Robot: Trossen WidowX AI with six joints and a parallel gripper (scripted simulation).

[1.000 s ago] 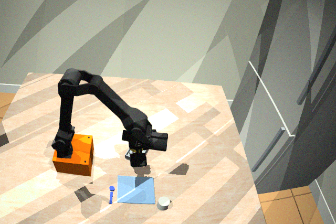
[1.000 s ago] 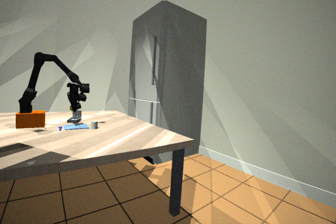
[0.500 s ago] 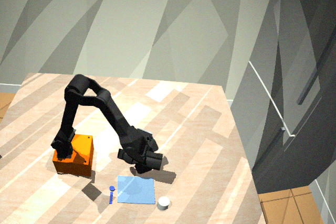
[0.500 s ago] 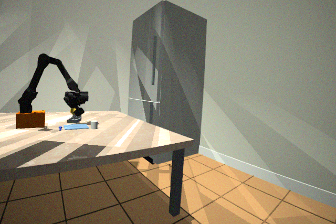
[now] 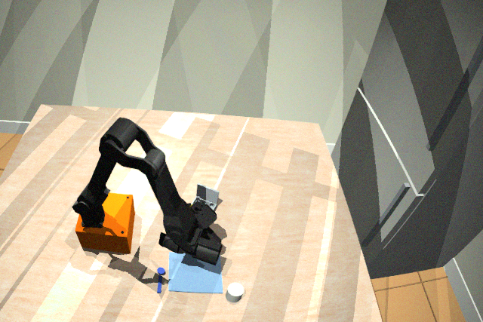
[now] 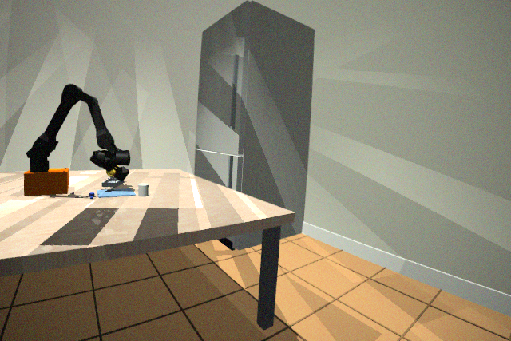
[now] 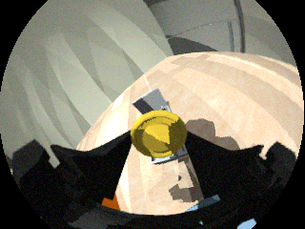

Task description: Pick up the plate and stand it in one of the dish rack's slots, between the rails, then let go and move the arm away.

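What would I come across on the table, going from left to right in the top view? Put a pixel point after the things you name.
Orange block under the arm [image 5: 117, 213] [image 6: 45, 184] → small blue object [image 5: 159, 281] [image 6: 92, 196] → light blue sheet [image 5: 195, 277] [image 6: 117, 193] → white cylinder [image 5: 235, 292] [image 6: 142, 189]

"Anything on the striped tabletop [image 5: 281, 209] [image 6: 214, 213] [image 7: 248, 95]?"

"Yes: orange block [image 5: 105, 242] [image 6: 45, 184] [image 7: 111, 202] at left, dish rack [image 5: 207, 194] [image 6: 108, 183] [image 7: 154, 100] beyond the blue mat [image 5: 195, 277] [image 6: 115, 193] [image 7: 210, 202]."

"And beside the mat?"

"Small blue pieces [image 5: 161, 271] [image 6: 91, 195] just left, white cylinder [image 5: 235, 292] [image 6: 142, 189] near the right corner."
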